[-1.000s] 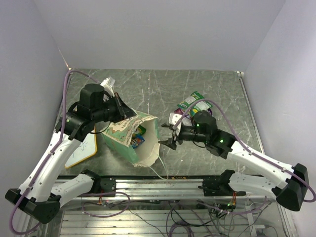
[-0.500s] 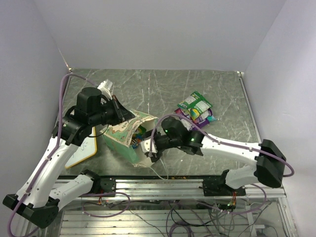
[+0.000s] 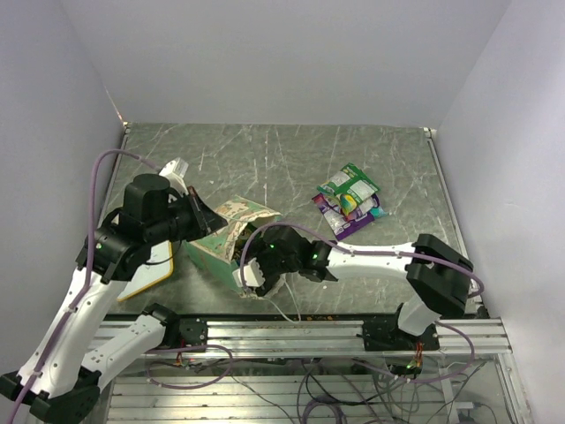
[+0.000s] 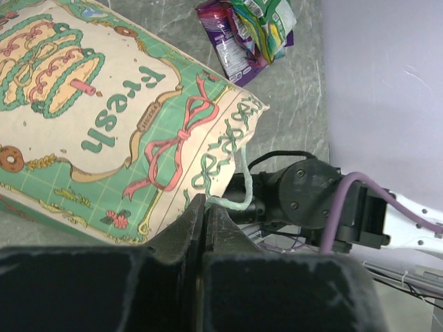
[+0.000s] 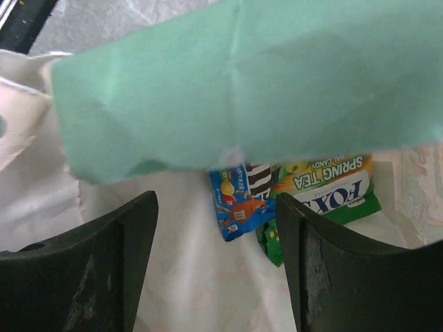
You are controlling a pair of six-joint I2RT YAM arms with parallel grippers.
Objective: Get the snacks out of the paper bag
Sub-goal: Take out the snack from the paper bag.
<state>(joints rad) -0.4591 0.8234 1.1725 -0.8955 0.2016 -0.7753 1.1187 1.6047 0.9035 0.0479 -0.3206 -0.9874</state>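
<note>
Top external: the bag lies on its side on the table, just in front of my two bases, with its mouth turned toward my right arm. My left gripper is above the bag, fingers together. My right gripper is at the mouth. A pile of snacks lies well apart on the right of the table. A whiteboard shows under my left arm.

Left wrist: my left gripper is pressed closed, its tips pinching the bag's mint handle. The printed face of the bag is turned up. The handle runs to the rim, and my right arm is just behind it. The snacks lie beyond the bag, at the top of the view.

Right wrist: my right gripper looks into the bag, fingers spread wide with nothing between them. A mint fold of the bag hangs across the top. Deeper in lie a blue packet and a green packet, touching, beyond my fingertips.
</note>
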